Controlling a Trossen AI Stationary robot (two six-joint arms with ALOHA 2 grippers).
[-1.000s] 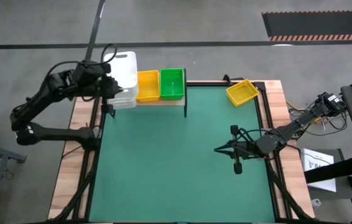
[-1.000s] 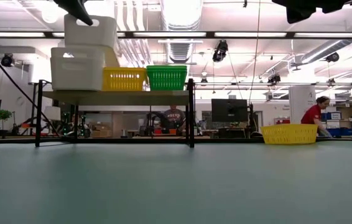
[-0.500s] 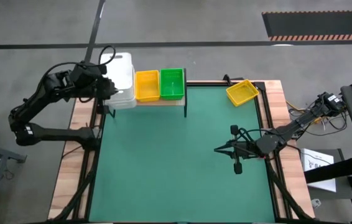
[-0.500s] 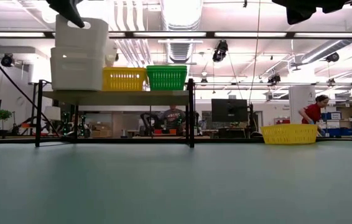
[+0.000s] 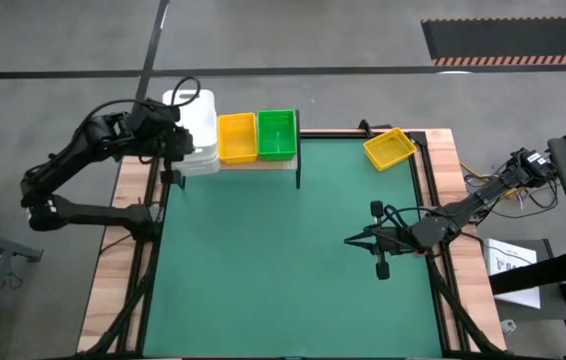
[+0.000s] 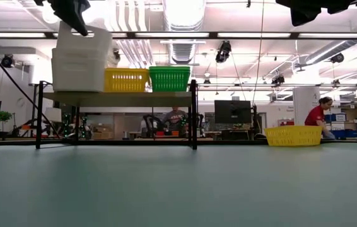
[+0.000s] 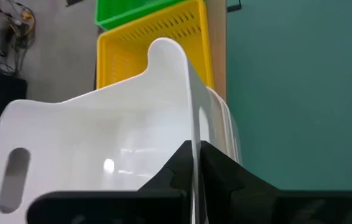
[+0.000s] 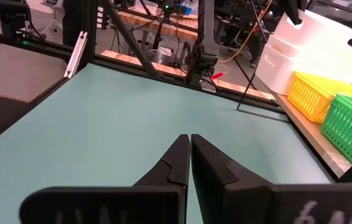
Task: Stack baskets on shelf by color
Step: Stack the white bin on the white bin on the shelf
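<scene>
Baskets on shelf: white stack at the left end of the shelf, yellow basket and green basket beside it.
Just changed: top white basket, nearly level a second ago, has come a little lower and is now tilted on the stack.
Left gripper: jaws narrow, pinching that basket's wall; release looks due.
Right gripper: idle at about four o'clock on the worktop, jaws together, empty.
Loose yellow basket: one o'clock corner, apart from the shelf.
Meaning: white pile likely finished; yellow next.
</scene>
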